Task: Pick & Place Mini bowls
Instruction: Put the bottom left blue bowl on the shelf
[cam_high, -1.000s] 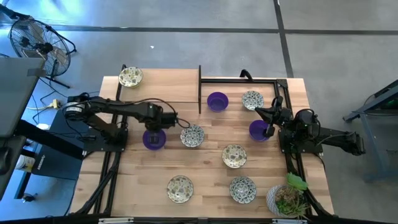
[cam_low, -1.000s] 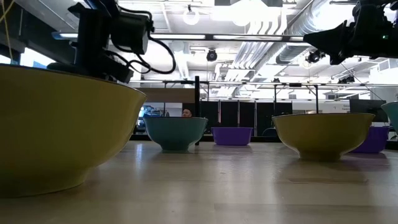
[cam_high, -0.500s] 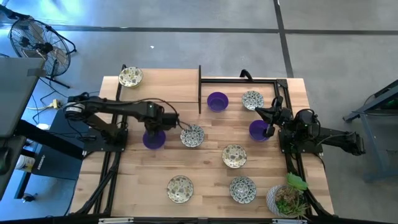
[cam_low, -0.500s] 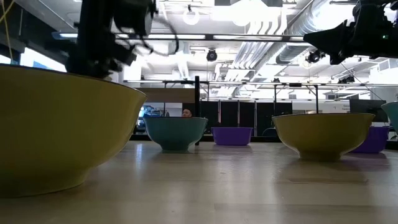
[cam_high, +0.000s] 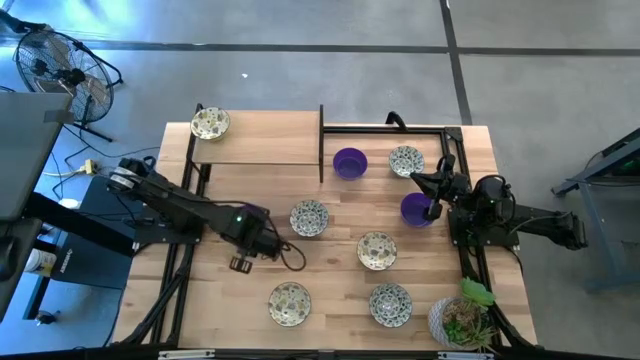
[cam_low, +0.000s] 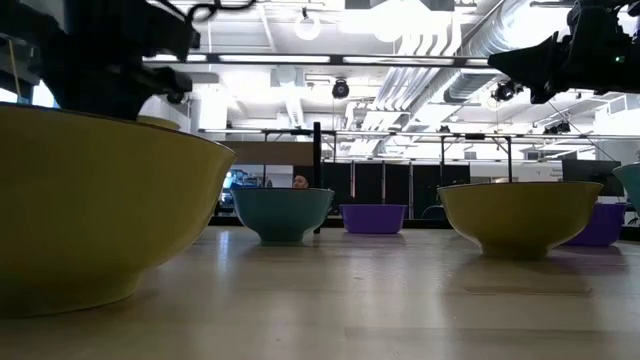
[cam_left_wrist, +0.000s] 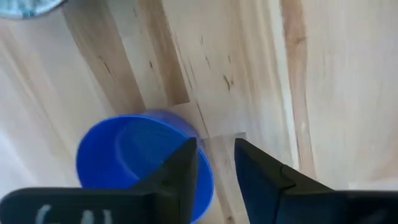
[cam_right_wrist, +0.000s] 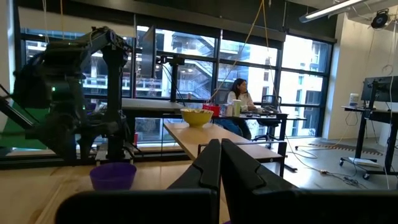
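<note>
The wooden table (cam_high: 260, 150) is spanned by both dark arms. Toward the table's left middle, the left gripper (cam_high: 240, 263) is held low over the wood, its fingers (cam_left_wrist: 180, 180) slightly parted with nothing between them. A purple bowl (cam_left_wrist: 124, 155) is seen on the table partly behind one finger. At the table's right edge, the right gripper (cam_high: 432, 208) is shut, its tips high above the table. Patterned mini bowls (cam_high: 309, 217) are scattered across the table.
</note>
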